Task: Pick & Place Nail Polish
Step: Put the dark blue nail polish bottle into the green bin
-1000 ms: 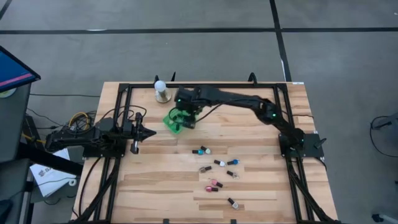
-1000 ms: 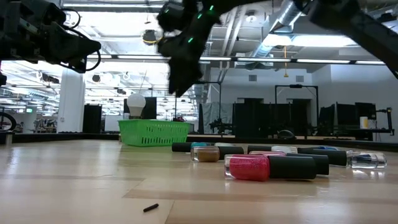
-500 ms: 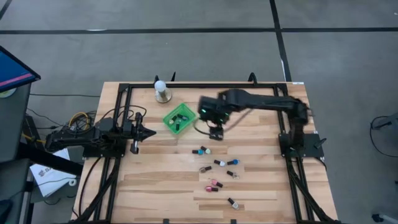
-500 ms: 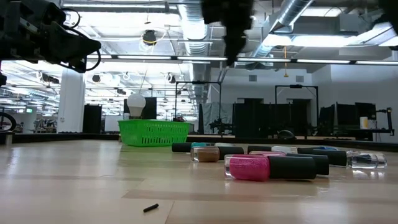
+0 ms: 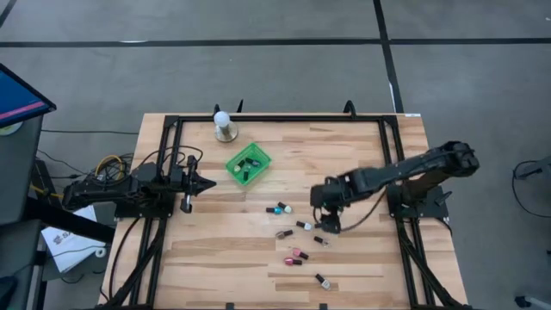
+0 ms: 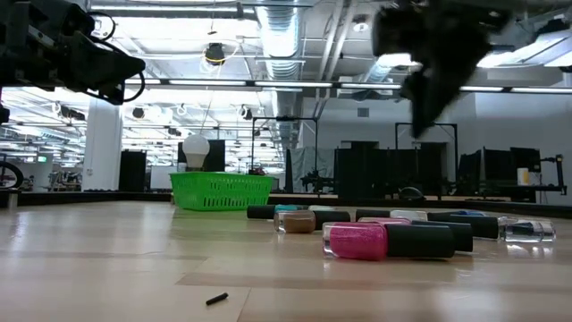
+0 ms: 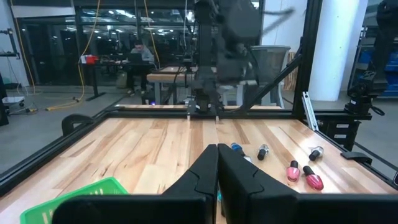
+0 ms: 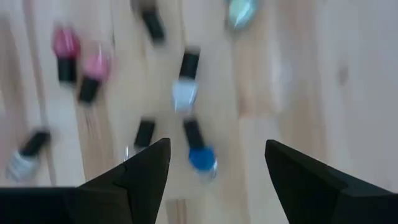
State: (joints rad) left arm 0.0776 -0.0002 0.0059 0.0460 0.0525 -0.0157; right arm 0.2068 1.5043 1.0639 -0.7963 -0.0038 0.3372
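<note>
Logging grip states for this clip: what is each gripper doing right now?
Left gripper: closed, holding nothing.
Right gripper: open, empty, above the nail polish bottles.

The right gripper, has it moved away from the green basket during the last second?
Yes. The right gripper has left the green basket and now hangs over the scattered nail polish bottles, jaws open.

The high view looks straight down on the whole table [image 5: 215,250]. The low view sits at table height, close to the bottles [image 6: 384,240], facing the far basket [image 6: 221,190] and room. The left wrist view looks level across toward the right arm [image 7: 214,56]. The right wrist view looks down closely on the bottles, which all four views share.
</note>
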